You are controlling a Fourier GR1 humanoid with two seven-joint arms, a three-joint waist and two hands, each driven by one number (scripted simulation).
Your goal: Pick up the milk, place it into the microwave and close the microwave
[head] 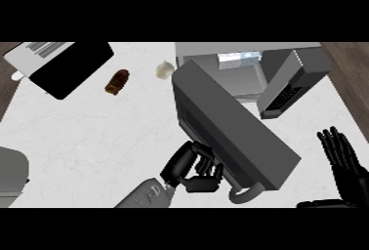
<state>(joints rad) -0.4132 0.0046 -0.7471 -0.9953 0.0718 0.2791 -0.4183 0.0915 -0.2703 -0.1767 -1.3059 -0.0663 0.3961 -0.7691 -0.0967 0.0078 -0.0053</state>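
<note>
The microwave (249,49) stands at the back right of the counter, its control panel (286,95) facing me. Its big dark grey door (231,124) is swung partly open, reaching toward me, with the handle (245,193) at the near end. Deep inside the cavity a white and pale blue shape, apparently the milk (238,57), shows. My left hand (186,163) rests against the door's outer face near the handle, fingers relaxed and holding nothing. At the lower right my right hand (343,163) is open, fingers up, resting.
A brown oblong food item (117,81) and a pale garlic-like bulb (165,70) lie left of the microwave. A black and white flat appliance (61,61) sits at the back left. A grey object (10,173) shows at the left edge.
</note>
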